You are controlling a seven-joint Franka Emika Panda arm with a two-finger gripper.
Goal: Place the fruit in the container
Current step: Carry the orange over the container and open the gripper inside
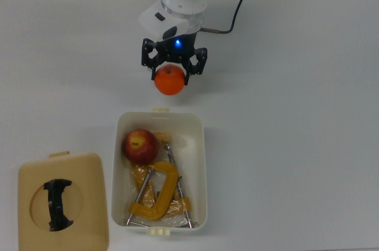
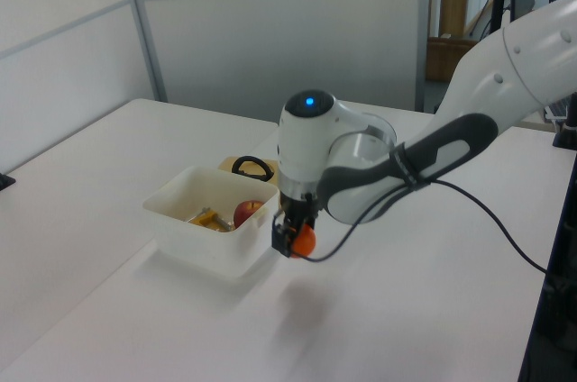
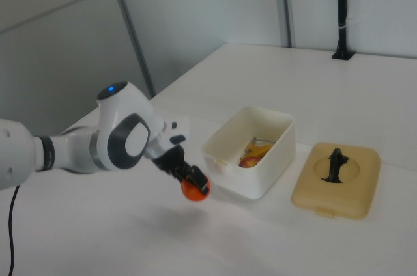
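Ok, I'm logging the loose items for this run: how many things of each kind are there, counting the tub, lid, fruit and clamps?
Fruit: 2, the orange in the gripper and the apple in the tub
Tub: 1
Lid: 1
Clamps: at least 1 in the tub; more cannot be told
Total: 5 at least

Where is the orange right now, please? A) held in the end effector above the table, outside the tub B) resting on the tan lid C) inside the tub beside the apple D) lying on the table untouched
A: the orange sits in the end effector, clear of the table and short of the tub.
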